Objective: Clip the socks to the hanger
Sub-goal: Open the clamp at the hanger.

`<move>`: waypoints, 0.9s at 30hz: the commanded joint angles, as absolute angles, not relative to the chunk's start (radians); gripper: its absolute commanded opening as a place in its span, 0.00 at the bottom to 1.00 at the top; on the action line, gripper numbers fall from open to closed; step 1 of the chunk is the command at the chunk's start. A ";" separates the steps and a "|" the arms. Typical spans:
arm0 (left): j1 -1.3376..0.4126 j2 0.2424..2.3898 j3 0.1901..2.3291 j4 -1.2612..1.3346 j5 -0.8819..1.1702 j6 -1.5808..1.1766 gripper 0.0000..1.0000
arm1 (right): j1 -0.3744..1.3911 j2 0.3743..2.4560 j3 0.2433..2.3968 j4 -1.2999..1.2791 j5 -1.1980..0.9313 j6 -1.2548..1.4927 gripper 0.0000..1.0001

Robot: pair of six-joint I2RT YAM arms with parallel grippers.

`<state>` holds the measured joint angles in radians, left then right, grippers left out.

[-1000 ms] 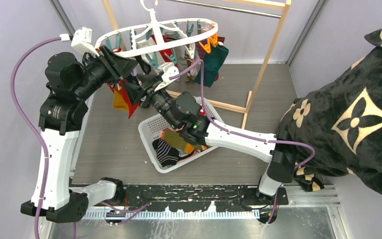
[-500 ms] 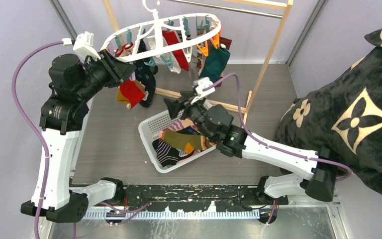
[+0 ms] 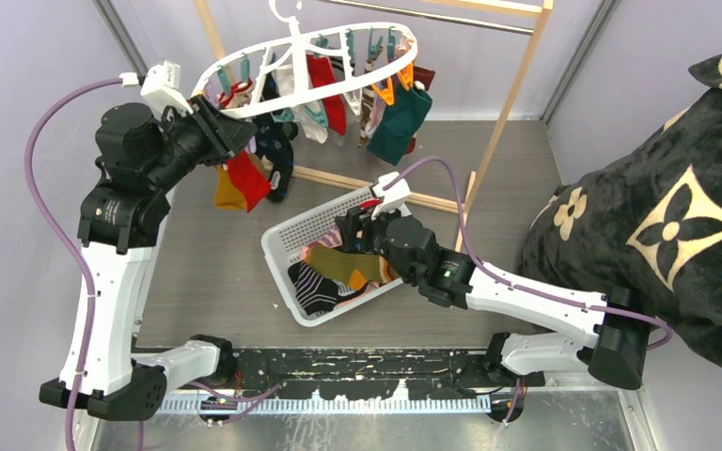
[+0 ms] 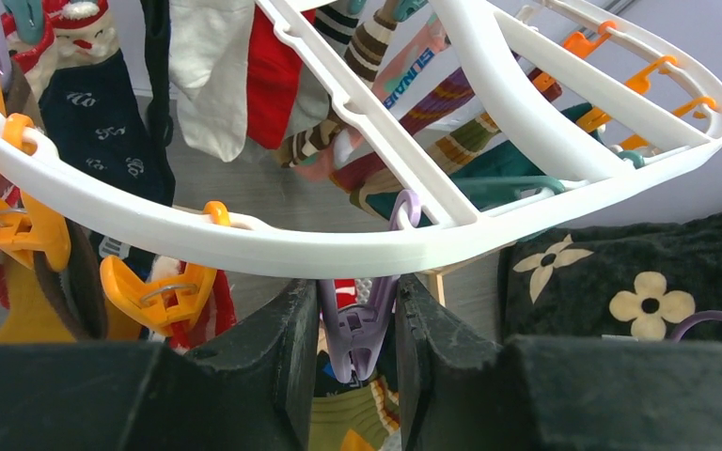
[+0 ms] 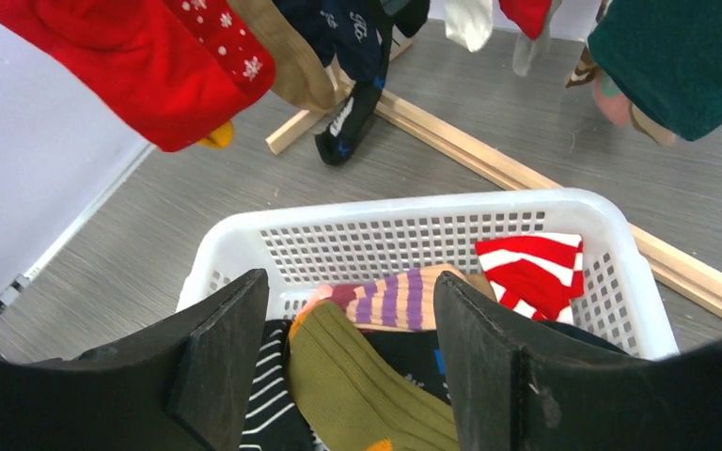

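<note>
Lower centre of its wrist view, the left claw (image 4: 355,296) pinches a purple peg (image 4: 357,329) on the hanger (image 4: 244,249). The right claw (image 5: 348,287) hangs spread over socks (image 5: 357,385) in the basket (image 5: 414,202), mid-frame.

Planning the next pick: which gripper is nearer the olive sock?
Right. The right gripper hovers just above the olive sock, jaws open; the left gripper is up at the hanger, gripping a purple peg.
</note>
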<state>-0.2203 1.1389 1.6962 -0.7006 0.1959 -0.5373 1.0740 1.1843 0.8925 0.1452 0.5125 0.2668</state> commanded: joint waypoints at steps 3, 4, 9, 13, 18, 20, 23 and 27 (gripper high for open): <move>-0.212 1.080 1.627 -0.635 0.166 -0.561 0.00 | 1.062 1.245 0.983 0.444 0.420 0.264 0.73; -0.213 1.072 1.612 -0.622 0.169 -0.574 0.00 | 1.058 1.282 1.009 0.527 0.394 0.256 0.74; -0.212 1.080 1.621 -0.645 0.170 -0.616 0.00 | 1.012 1.511 1.209 0.797 0.224 0.271 0.74; -0.212 1.081 1.628 -0.654 0.172 -0.632 0.00 | 0.999 1.634 1.349 0.863 0.177 0.268 0.73; -0.213 1.080 1.629 -0.652 0.168 -0.641 0.00 | 0.983 1.698 1.428 0.880 0.123 0.312 0.73; -0.212 1.083 1.629 -0.653 0.163 -0.643 0.00 | 0.983 1.709 1.439 0.887 0.094 0.316 0.73; -0.212 1.085 1.627 -0.651 0.157 -0.643 0.00 | 0.983 1.708 1.440 0.875 0.030 0.312 0.73; -0.212 1.089 1.629 -0.646 0.154 -0.646 0.00 | 0.982 1.692 1.433 0.838 -0.051 0.302 0.73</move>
